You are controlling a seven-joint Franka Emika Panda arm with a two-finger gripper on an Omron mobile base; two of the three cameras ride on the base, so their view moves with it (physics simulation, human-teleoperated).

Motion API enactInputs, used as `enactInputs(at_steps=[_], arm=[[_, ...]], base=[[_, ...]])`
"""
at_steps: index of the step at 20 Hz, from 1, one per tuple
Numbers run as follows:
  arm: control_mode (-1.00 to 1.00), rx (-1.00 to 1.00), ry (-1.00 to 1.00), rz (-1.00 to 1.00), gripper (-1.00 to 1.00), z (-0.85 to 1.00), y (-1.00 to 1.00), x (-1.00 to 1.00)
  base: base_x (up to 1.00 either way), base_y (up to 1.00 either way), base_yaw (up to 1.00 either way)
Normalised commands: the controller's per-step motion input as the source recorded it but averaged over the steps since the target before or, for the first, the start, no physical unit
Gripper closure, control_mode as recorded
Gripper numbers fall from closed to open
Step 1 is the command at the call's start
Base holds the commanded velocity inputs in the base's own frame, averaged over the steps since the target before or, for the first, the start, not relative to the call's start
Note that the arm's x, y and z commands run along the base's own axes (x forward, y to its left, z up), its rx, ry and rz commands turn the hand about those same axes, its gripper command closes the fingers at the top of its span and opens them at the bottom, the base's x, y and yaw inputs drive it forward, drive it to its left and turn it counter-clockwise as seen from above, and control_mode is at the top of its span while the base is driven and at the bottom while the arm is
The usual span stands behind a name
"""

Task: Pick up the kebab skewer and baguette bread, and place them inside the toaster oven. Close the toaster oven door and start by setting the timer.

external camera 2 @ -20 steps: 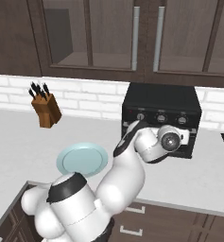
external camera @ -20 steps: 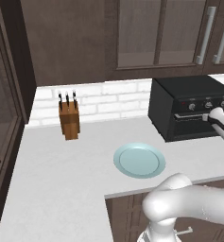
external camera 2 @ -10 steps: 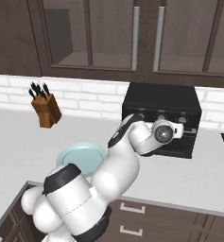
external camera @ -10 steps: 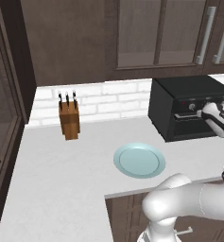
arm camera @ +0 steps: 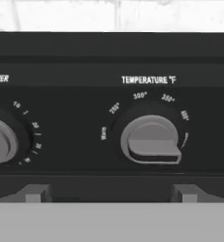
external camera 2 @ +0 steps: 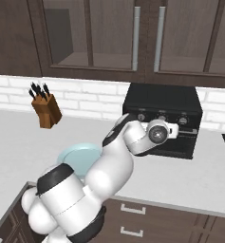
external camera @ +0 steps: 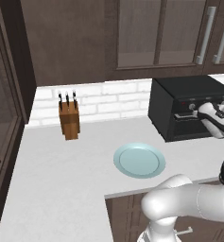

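Your two base views look forward and down from behind the arm, sharing the toaster oven (external camera: pixel 189 106) (external camera 2: pixel 164 118), plate (external camera: pixel 139 160) and knife block (external camera: pixel 69 121). Your hand view faces the oven's temperature knob (arm camera: pixel 151 140) from very near.

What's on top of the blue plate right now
Nothing can be seen on the plate from the left base view; its surface is bare. From the right base view, the arm covers part of it, so that part stays hidden.

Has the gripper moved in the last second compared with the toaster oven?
Yes. In the right base view the gripper has moved left and slightly up across the toaster oven front, still just below the knob row, closing in on the control panel.
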Motion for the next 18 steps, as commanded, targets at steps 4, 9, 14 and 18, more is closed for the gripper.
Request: enactInputs(at_steps=[4, 9, 14, 18], arm=[[-1.0, 0.0, -0.04, 0.0, -1.0, 0.01, 0.26, 0.0], [-1.0, 0.0, -0.1, 0.0, -1.0, 0.14, 0.29, 0.0], [-1.0, 0.0, -0.13, 0.0, -1.0, 0.1, 0.25, 0.0], [-1.0, 0.0, -0.16, 0.0, -1.0, 0.17, 0.17, 0.01]], base=[[0.0, 0.0, 0.0], [0.0, 0.0, 0.0], [0.0, 0.0, 0.0], [0.0, 0.0, 0.0]])
